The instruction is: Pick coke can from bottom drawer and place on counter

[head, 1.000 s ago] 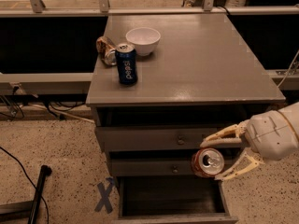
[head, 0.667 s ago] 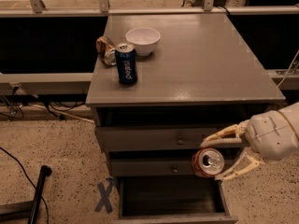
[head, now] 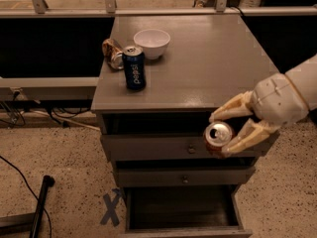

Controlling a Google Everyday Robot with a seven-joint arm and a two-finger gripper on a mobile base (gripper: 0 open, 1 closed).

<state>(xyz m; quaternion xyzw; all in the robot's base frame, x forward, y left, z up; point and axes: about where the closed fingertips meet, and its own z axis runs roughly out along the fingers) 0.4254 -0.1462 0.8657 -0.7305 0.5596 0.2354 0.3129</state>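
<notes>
1. The coke can [head: 218,133] is clenched between the two fingers of the gripper [head: 220,134], silver top upward, in front of the upper drawers [head: 163,148] at the cabinet's right side.
2. It is held above the open bottom drawer [head: 184,231] and below the front edge of the counter [head: 208,63].
3. A Pepsi can [head: 134,68], a crushed can [head: 112,52] and a white bowl [head: 152,42] are seen at the counter's back left.

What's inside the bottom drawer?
Only dark floor shows inside the bottom drawer; its back hides under the drawer above. The pincer holds the coke can just below the counter edge.
</notes>
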